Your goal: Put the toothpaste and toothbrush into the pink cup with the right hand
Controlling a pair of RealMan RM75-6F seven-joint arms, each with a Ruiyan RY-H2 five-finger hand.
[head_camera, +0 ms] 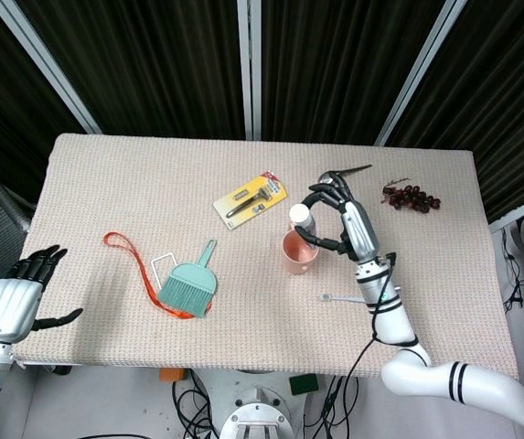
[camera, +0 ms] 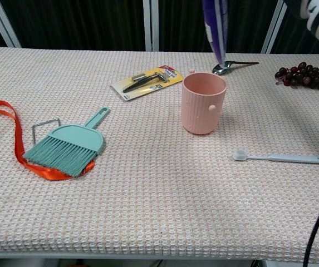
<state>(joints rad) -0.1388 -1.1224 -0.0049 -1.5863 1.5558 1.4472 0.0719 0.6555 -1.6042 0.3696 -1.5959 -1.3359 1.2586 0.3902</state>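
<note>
My right hand (head_camera: pixel 344 219) grips the toothpaste tube (camera: pixel 215 28) upright, its crimped tail pointing down just above the pink cup (camera: pixel 203 103). In the head view the tube's white cap (head_camera: pixel 298 215) faces up over the cup (head_camera: pixel 299 253). The white toothbrush (camera: pixel 281 158) lies flat on the table to the right of the cup, also the toothbrush (head_camera: pixel 358 298) in the head view, below my right hand. My left hand (head_camera: pixel 15 302) hovers open at the table's left front edge, holding nothing.
A teal dustpan brush (camera: pixel 67 146) on an orange strap (camera: pixel 11 128) lies at the left. A carded tool pack (camera: pixel 147 82) sits behind the cup, a spoon (camera: pixel 232 67) and dark grapes (camera: pixel 307 78) at the back right.
</note>
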